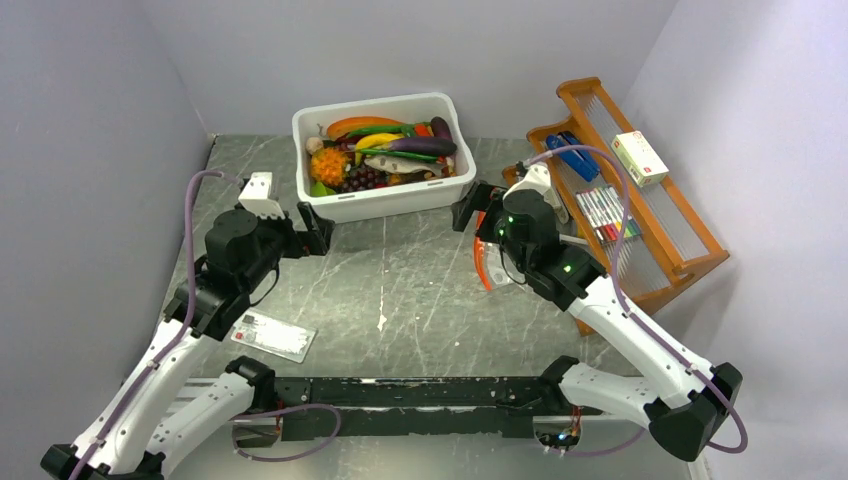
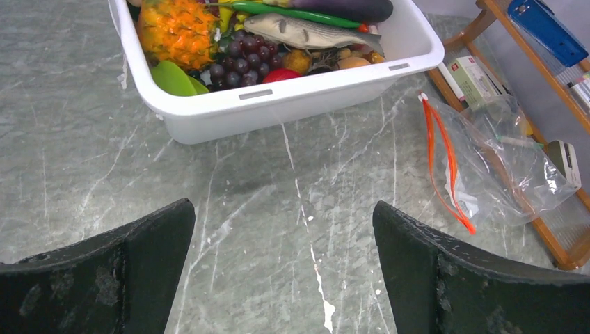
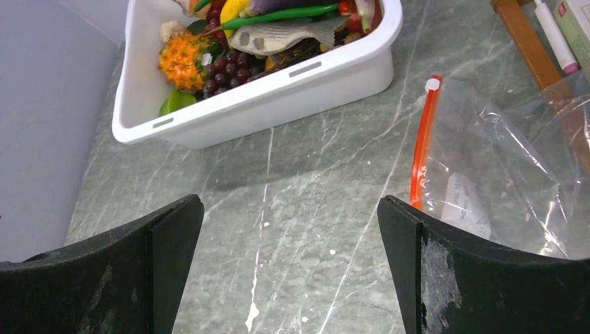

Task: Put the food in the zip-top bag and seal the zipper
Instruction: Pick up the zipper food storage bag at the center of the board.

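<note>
Top external: white tub point(image 1: 385, 205) holds the food: warty gourd, grape bunch point(image 2: 240, 59), green piece point(image 2: 170, 78), a fish point(image 2: 306, 33). Zip-top bag point(image 3: 501, 174) lies right of tub, zipper point(image 3: 419, 146) on tub-facing edge. Left gripper point(image 2: 284, 209) and right gripper point(image 3: 290, 202) in front of tub, both spread wide, holding nothing.

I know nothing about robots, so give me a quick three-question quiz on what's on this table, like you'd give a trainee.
1. True or false: the warty gourd lies in the white tub.
2. The zip-top bag lies: A in the tub; B on the table, right of the tub; C at the table's left edge.
3. What colour is the zipper?
Key: 1 true; 2 B; 3 orange-red.
</note>
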